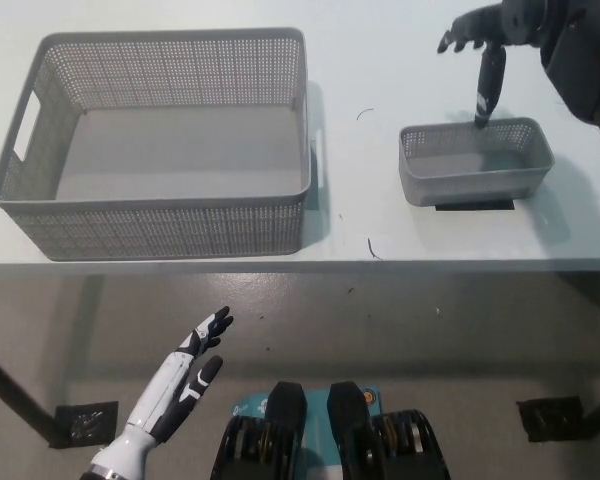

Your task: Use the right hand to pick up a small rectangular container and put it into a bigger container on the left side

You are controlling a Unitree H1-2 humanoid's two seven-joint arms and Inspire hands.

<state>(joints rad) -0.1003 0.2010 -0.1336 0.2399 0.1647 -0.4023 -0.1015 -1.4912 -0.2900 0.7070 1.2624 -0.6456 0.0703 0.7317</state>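
The small grey perforated container (476,162) stands on the white table at the right, empty. My black right hand (483,50) hovers above its far rim, open, with its fingers spread and one long finger pointing down at the rim; it holds nothing. The big grey perforated basket (160,140) stands empty on the left half of the table. My white left hand (177,382) rests open below the table's front edge at the lower left.
A bare strip of table (360,150) separates the two containers. The table's front edge (300,264) runs across the middle of the view, with grey floor below it. A dark flat patch (475,206) shows under the small container.
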